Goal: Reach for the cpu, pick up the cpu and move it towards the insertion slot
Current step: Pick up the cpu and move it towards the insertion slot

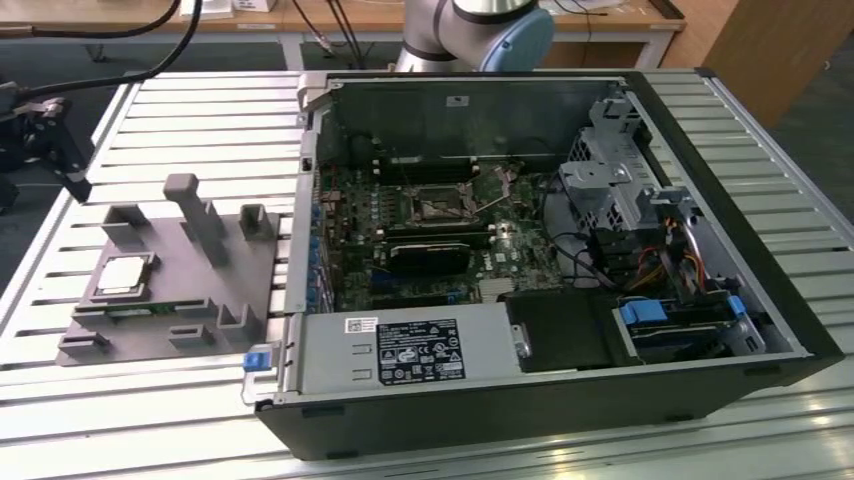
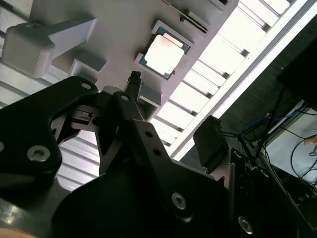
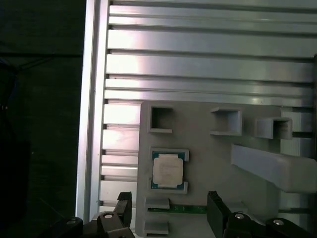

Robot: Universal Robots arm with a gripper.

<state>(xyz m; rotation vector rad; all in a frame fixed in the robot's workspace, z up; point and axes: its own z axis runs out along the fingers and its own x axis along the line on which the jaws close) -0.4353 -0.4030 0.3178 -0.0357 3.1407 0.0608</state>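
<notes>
Fingers (image 3: pixel 216 210) hang spread and empty short of the cpu (image 3: pixel 168 170), nested in the grey tray (image 3: pixel 208 158) on the table (image 3: pixel 198 74), well apart from the slot (image 1: pixel 437 203); an off-centre close could snag the nest walls or tilt it.

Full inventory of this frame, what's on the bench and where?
cpu: one, silvery top with pale rim, seated flat in the fixture plate, at the exterior view's left
fixture plate: one, grey, with upright blocks and pegs, on the table beside the case
table: one, silvery slatted metal, under everything
computer case: one, black, lying open, centre of the exterior view
insertion slot: one, dark socket in a silvery frame, on the green board inside the case
black card: one, on the board just below the slot in the exterior view
silver box: one, labelled, at the case's near edge
arm: one, grey and pale blue, behind the case
gripper: one, black, open, near the cpu, not touching it
</notes>
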